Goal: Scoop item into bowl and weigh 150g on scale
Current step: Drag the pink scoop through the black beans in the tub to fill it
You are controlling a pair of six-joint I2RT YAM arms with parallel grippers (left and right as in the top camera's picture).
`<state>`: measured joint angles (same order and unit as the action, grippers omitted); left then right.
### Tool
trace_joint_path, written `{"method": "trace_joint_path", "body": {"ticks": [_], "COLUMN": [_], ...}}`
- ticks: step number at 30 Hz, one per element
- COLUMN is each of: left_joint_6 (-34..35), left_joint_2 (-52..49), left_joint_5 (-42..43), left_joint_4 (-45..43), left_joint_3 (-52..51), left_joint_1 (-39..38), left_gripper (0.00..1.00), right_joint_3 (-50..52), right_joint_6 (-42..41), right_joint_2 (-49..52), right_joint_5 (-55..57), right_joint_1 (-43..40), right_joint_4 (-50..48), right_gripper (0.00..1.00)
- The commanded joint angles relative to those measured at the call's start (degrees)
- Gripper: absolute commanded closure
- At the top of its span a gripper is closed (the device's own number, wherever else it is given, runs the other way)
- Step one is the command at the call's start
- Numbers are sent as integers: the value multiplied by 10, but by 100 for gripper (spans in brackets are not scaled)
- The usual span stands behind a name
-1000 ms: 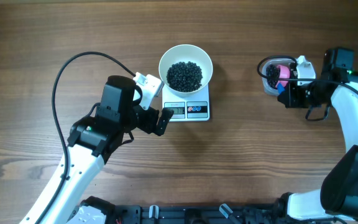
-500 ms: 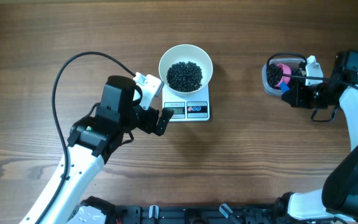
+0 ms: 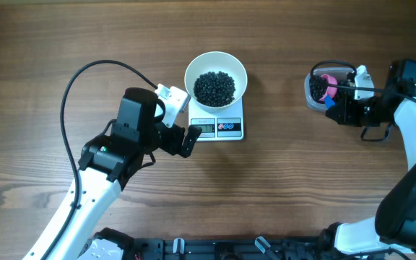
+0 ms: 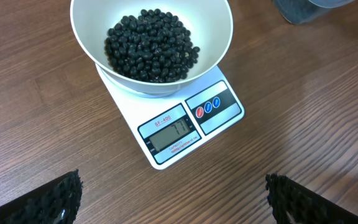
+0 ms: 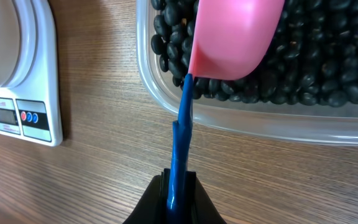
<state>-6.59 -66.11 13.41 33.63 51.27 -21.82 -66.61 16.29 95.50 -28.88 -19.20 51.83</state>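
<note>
We see the white scale (image 3: 217, 124) near the middle of the counter (image 3: 280, 180), somewhat toward its far edge, with the white bowl (image 3: 188, 81) resting on the rear part of its platform. The bowl leaves the grey display and the red and blue buttons along the scale's front edge uncovered. The digits on the display are too small for us to read with confidence. Inside the bowl lies a loose heap of glossy black beans (image 3: 214, 87), which covers the bottom and stays well below the rim. The left gripper (image 3: 183, 121) hangs just beside the scale's front left corner with its fingers spread wide and nothing between them. From the left wrist camera, the two dark fingertips frame the bottom corners, with the scale and bowl ahead between them. The nearer finger does not touch the scale's side. Toward the right edge of the counter stands a clear plastic tub (image 5: 260, 124), well apart from the scale and filled with more of the black beans. The right gripper (image 5: 178, 196) is pressed together on the blue handle (image 5: 182, 137) of a pink scoop (image 5: 235, 37). The handle crosses the tub's near wall and the scoop's head lies over the beans inside. We cannot tell whether the scoop carries any beans.
</note>
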Motion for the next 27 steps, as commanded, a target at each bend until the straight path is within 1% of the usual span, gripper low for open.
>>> {"method": "trace_joint_path", "body": {"ticks": [1, 9, 16, 20, 27], "left_joint_6": [-7, -7, -7, -7, -7], "left_joint_2": [-4, -4, -4, -4, -4], "left_joint_5": [5, 5, 5, 5, 5], "left_joint_4": [0, 0, 0, 0, 0], "left_joint_3": [-3, -3, -3, -3, -3], "left_joint_1": [-2, -2, -2, -2, -2], "left_gripper": [0, 0, 0, 0, 0], "right_joint_3": [-4, -4, -4, -4, -4], "right_joint_6": [0, 0, -13, -13, -13], "right_joint_2": [9, 9, 9, 9, 9], "right_joint_5": [-43, -99, -98, -101, -150], "right_joint_1": [-1, -34, -66, -71, -71], "right_joint_4": [-6, -8, -3, 2, 9], "right_gripper": [96, 96, 96, 96, 96]}}
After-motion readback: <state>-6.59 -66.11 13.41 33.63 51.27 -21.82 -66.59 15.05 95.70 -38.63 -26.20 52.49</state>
